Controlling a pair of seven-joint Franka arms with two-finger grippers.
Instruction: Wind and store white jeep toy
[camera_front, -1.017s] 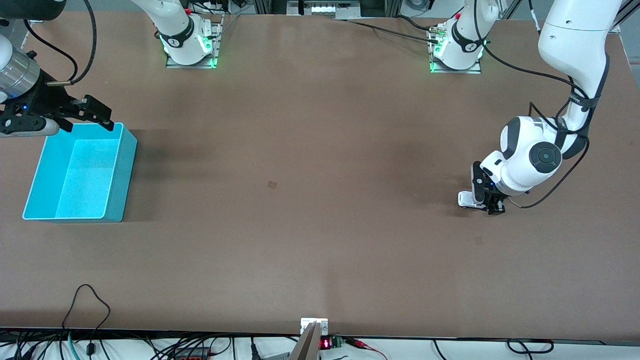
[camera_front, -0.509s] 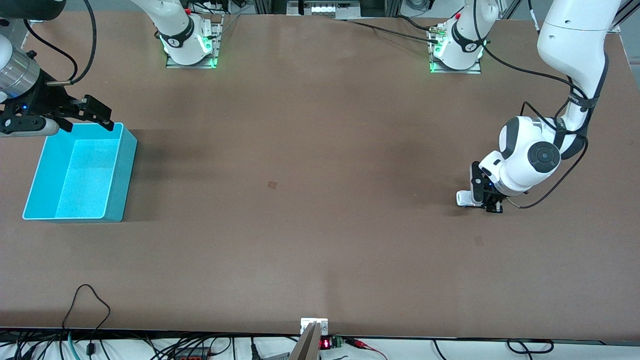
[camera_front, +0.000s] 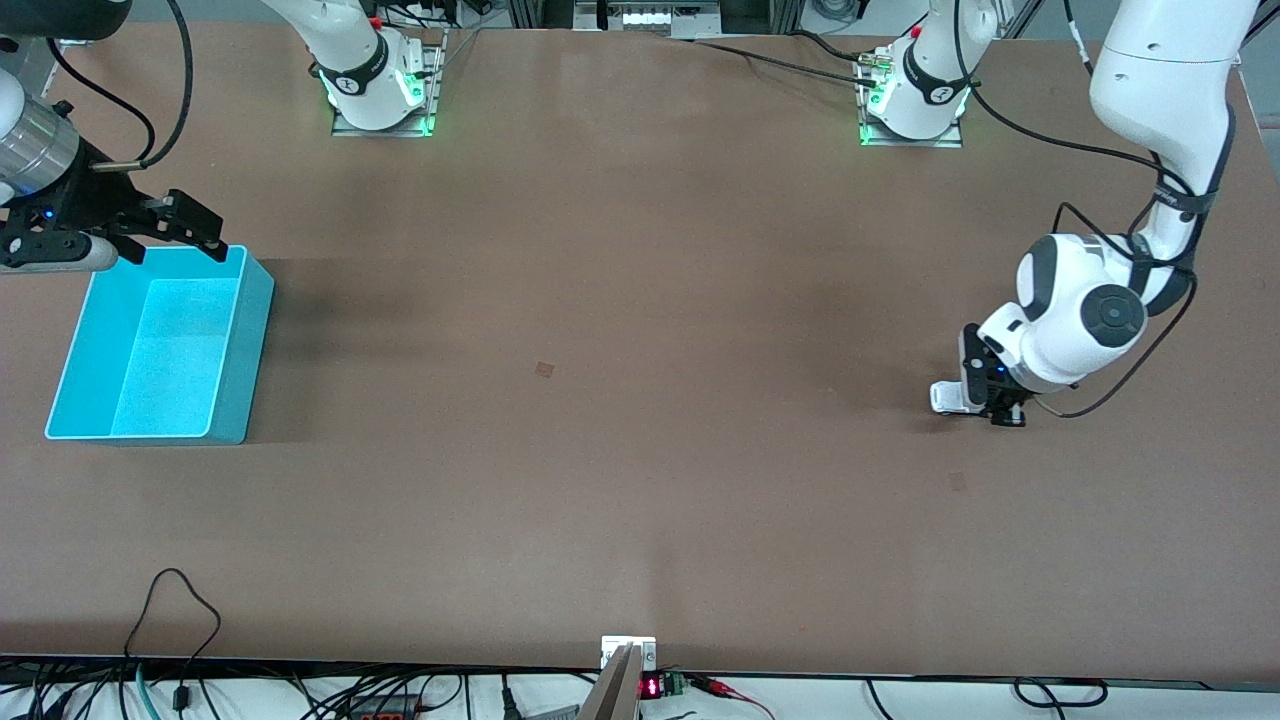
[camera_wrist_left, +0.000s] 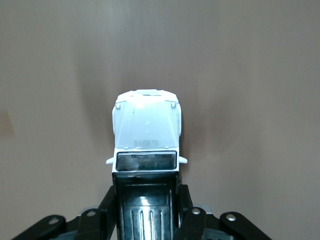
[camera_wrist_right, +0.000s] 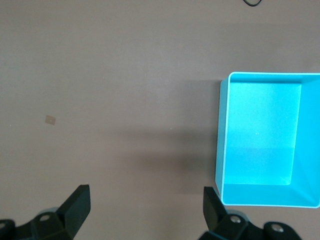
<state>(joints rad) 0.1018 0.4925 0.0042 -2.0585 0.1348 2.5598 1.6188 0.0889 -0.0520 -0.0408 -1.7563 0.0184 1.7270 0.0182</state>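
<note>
Here the left hand (camera_front: 985, 408) is seen low at the worktop (camera_front: 640, 330) toward the left arm's end, clenched on the jeep (camera_wrist_left: 146, 131). In the left wrist view the black roof is pinched between the fingers (camera_wrist_left: 111, 207) while the white hood juts out ahead of them; the wheels are hidden, so whether they touch the worktop cannot be told, though the jeep (camera_front: 948, 397) appears to sit right at the surface.

Against the picture half a second back, the hand and jeep are found shifted toward the left arm's edge of the worktop, whereas in the half second before that they were carried slightly the opposite way. A back-and-forth stroke is suggested, which would fit the winding of a pull-back motor, so the winding step is judged to be under way and the storing not yet begun.

The right hand (camera_front: 180, 228) is held waiting over the rim of the bin (camera_front: 240, 340), its fingers (camera_wrist_right: 75, 202) spread wide with nothing between them. The bin is seen to be empty.

Between the jeep and the bin a long bare run of worktop is offered, marked only by a small patch (camera_front: 544, 369). Less room is left at the left arm's end, where the edge lies fairly near the elbow, so any further backward pull is judged to be limited.
</note>
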